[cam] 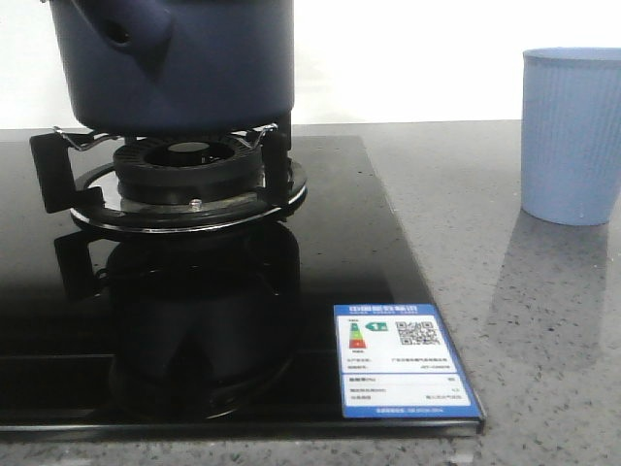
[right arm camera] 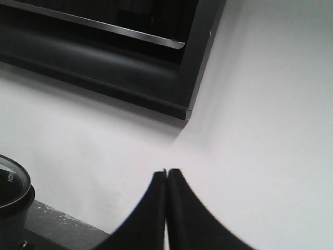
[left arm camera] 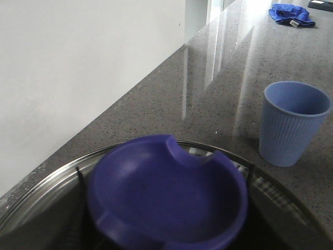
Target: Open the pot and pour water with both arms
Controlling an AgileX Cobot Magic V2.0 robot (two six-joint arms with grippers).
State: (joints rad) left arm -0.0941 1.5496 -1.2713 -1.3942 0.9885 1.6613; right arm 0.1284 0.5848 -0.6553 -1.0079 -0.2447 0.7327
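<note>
Matte navy pot (cam: 175, 63) sits on the burner (cam: 189, 180); ribbed blue cup (cam: 572, 136) at 3 o'clock on the speckled surface (cam: 524, 320). Right hand (right arm camera: 166, 174) pinched closed, empty; left hand's state: cannot tell.

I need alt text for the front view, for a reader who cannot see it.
A navy-blue pot sits on a gas burner of a black glass stove. A light blue ribbed cup stands to the right on the grey counter. No fingers appear.

The front view sits low and near the stove (cam: 243, 291), facing forward; the left wrist view looks down close over the pot lid knob (left arm camera: 166, 195), sharing the cup (cam: 572, 136) and table (cam: 543, 340); the right wrist view faces a wall (right arm camera: 260, 130).
</note>
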